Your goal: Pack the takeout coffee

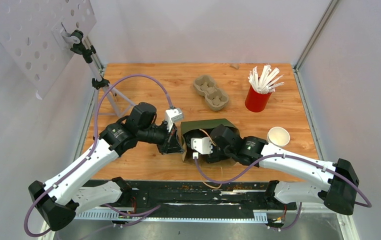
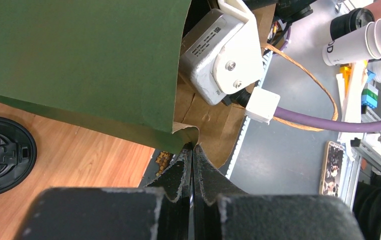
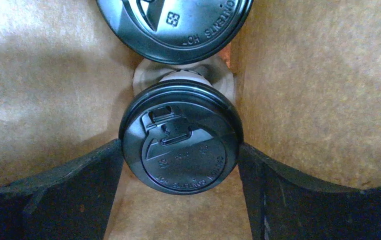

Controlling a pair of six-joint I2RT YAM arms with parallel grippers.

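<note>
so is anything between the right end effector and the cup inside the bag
Nothing visible: the right end effector straddles the lidded cup directly, with the bag walls outside its fingers. A second lidded cup lies beyond, not between.

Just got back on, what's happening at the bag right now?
The left gripper is shut on the rim of the green bag, holding its mouth open. The right gripper is inside, its fingers flanking the near cup beside a second cup; whether it grips is unclear. A loose lid lies outside.
</note>
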